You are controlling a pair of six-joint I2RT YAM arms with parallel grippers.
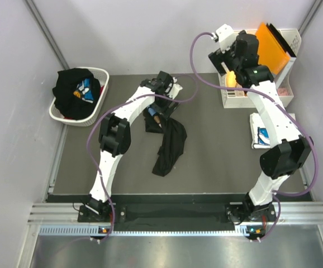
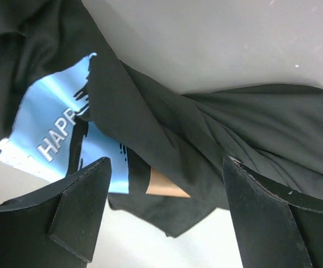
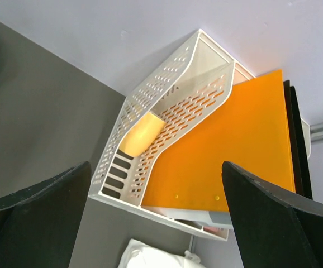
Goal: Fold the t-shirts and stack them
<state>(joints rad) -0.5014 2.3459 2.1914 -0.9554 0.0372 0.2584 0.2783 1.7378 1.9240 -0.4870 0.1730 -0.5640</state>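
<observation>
Our left pincer [image 2: 164,190] hangs released over the crumpled black cotton t-shirt with blue print [image 1: 170,146], mid grey table [image 1: 122,167], toward twelve o'clock; we should pinch a single hem (not the bunched middle). Right pincer [image 3: 156,173] gapes, empty.

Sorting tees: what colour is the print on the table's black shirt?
Blue print, white lettering; clearest in left wrist view.
</observation>
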